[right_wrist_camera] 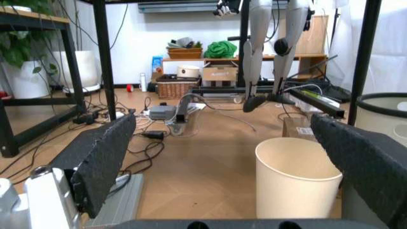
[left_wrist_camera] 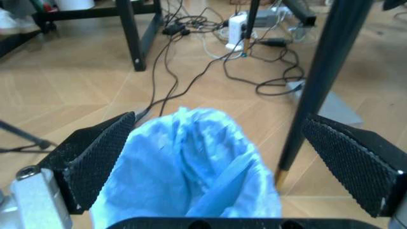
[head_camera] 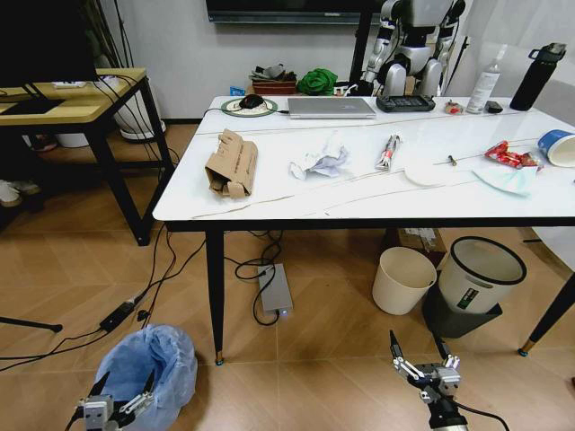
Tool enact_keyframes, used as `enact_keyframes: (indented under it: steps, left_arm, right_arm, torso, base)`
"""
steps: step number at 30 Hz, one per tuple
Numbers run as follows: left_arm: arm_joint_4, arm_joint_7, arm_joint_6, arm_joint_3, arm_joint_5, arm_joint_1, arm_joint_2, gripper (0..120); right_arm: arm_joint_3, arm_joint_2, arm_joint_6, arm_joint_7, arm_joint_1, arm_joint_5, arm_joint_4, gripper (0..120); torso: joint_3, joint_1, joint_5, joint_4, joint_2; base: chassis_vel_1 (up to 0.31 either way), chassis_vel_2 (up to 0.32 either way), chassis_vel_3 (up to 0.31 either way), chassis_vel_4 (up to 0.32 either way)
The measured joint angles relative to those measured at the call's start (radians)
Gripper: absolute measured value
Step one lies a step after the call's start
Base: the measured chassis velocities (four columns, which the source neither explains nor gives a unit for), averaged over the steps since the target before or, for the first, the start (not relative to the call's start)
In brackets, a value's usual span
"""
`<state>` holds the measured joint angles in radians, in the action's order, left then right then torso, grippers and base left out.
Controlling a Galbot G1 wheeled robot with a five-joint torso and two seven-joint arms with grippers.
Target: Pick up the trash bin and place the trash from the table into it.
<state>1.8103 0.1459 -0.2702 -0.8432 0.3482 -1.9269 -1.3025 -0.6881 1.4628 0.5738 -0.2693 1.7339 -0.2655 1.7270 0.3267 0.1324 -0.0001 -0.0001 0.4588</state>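
While trash bin point(head_camera: 148, 364) sits floored, left tool point(head_camera: 115, 395) spread nearby, right tool point(head_camera: 420, 359) agape.

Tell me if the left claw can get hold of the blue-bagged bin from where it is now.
Not yet. The left claw is open just short of the bin, fingers not yet at the bag, and nothing lies between. The table leg stands close by.

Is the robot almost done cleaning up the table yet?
Not yet, it's just starting. Nothing looks done: the trash bin stands on the floor, and the cardboard carton, crumpled paper and red can lie on the table. In hand: the open left gripper is still short of the bin's blue bag, not closed. The right gripper hangs open nearby.
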Motion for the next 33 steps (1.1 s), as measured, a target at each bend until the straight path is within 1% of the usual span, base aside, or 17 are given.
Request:
enact_keyframes:
  steps: [4, 7, 10, 17, 22, 26, 30, 33]
  left_arm:
    - [-0.043, 0.000, -0.005, -0.015, 0.027, 0.009, 0.011, 100]
    - [-0.053, 0.000, -0.006, -0.017, 0.038, 0.013, 0.011, 100]
    - [-0.060, 0.000, -0.006, -0.018, 0.068, 0.016, 0.012, 100]
    - [-0.075, 0.000, -0.005, -0.029, 0.089, 0.027, 0.016, 100]
    - [-0.110, 0.005, -0.004, -0.040, 0.094, 0.042, 0.015, 100]
    - [-0.113, 0.006, -0.004, -0.043, 0.095, 0.043, 0.013, 100]
    - [-0.095, 0.011, -0.004, -0.049, 0.095, 0.041, 0.003, 100]
    - [-0.090, 0.014, -0.004, -0.054, 0.096, 0.037, 0.000, 100]
  right_arm:
    - [0.011, 0.023, 0.007, -0.002, -0.001, 0.020, -0.007, 100]
    - [0.016, 0.029, 0.007, -0.002, -0.001, 0.025, -0.008, 100]
    - [0.026, 0.042, 0.008, -0.002, -0.002, 0.038, -0.009, 100]
    - [0.030, 0.045, 0.007, -0.003, -0.002, 0.040, -0.007, 100]
    - [0.036, 0.044, 0.006, -0.003, -0.006, 0.040, -0.007, 100]
    - [0.038, 0.044, 0.006, -0.003, -0.008, 0.039, -0.007, 100]
    - [0.053, 0.039, 0.006, -0.003, -0.019, 0.039, -0.022, 100]
    - [0.058, 0.039, 0.006, -0.003, -0.025, 0.039, -0.026, 100]
  torso:
    - [-0.015, -0.005, 0.0000, 0.0001, -0.021]
    - [-0.020, -0.008, -0.0001, 0.0000, -0.027]
    - [-0.032, -0.013, 0.0000, 0.0001, -0.045]
    - [-0.047, -0.022, -0.0001, 0.0001, -0.069]
    - [-0.062, -0.031, -0.0002, 0.0000, -0.093]
    - [-0.067, -0.034, 0.0000, 0.0000, -0.102]
    - [-0.084, -0.041, 0.0001, -0.0001, -0.125]
    - [-0.089, -0.043, 0.0001, 0.0000, -0.132]
  base:
    - [0.000, 0.000, 0.000, 0.000]
    - [0.000, 0.000, 0.000, 0.000]
    - [0.000, 0.000, 0.000, 0.000]
    - [0.000, 0.000, 0.000, 0.000]
    - [0.000, 0.000, 0.000, 0.000]
    - [0.000, 0.000, 0.000, 0.000]
    - [0.000, 0.000, 0.000, 0.000]
    - [0.000, 0.000, 0.000, 0.000]
